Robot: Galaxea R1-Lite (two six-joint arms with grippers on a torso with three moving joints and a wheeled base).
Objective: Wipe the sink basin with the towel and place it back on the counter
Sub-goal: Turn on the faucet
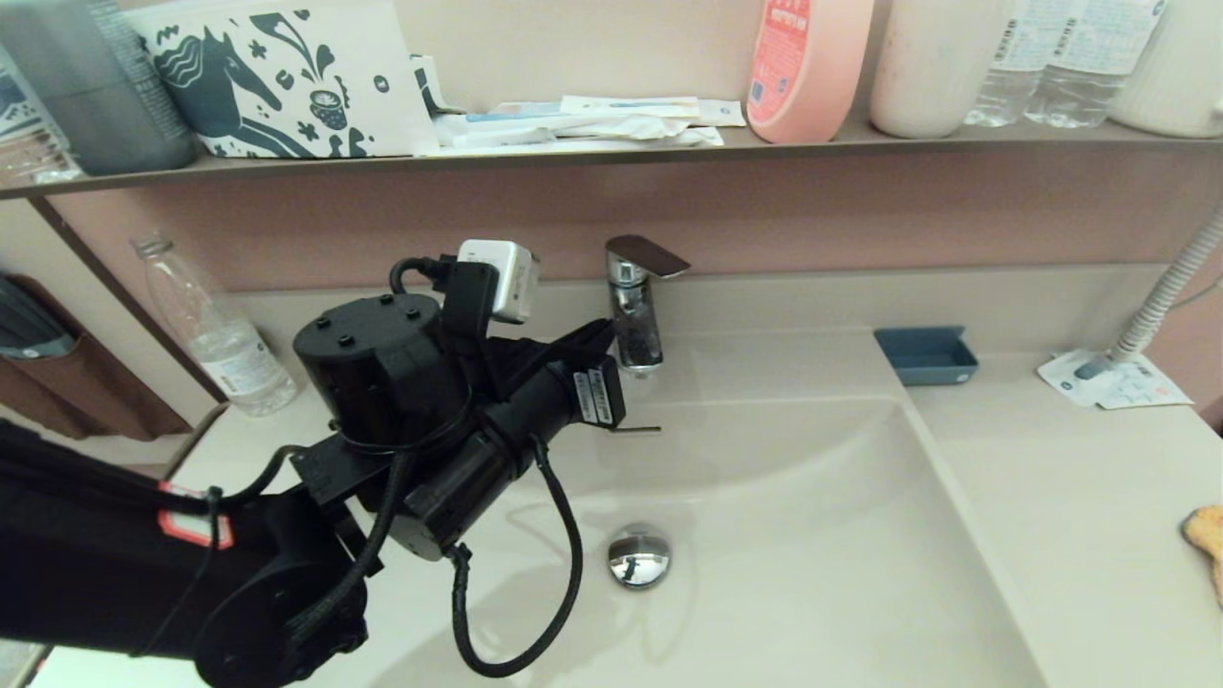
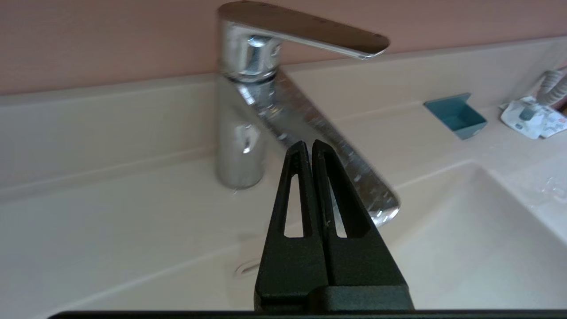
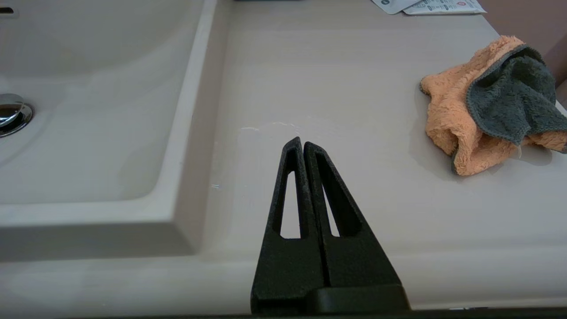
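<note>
The beige sink basin [image 1: 812, 535] has a chrome drain plug [image 1: 639, 557] and an overflow slot [image 2: 246, 268]. The orange-tan towel [image 3: 456, 110], one grey side folded over, lies crumpled on the counter [image 3: 336, 88] right of the basin; in the head view only its edge [image 1: 1206, 535] shows. My left gripper [image 2: 308, 144] is shut and empty, raised over the basin's back left and pointing at the tap. The right gripper [image 3: 300, 141] is shut and empty above the counter's front, with the towel off to its side and apart from it. The right arm is outside the head view.
A chrome tap [image 1: 635, 306] stands behind the basin. A blue tray [image 1: 925, 355], a printed paper packet [image 1: 1113, 380] and a ribbed hose [image 1: 1170, 287] are at the back right. A plastic bottle [image 1: 215, 330] stands at the left. A dark shelf [image 1: 611, 153] with bottles runs above.
</note>
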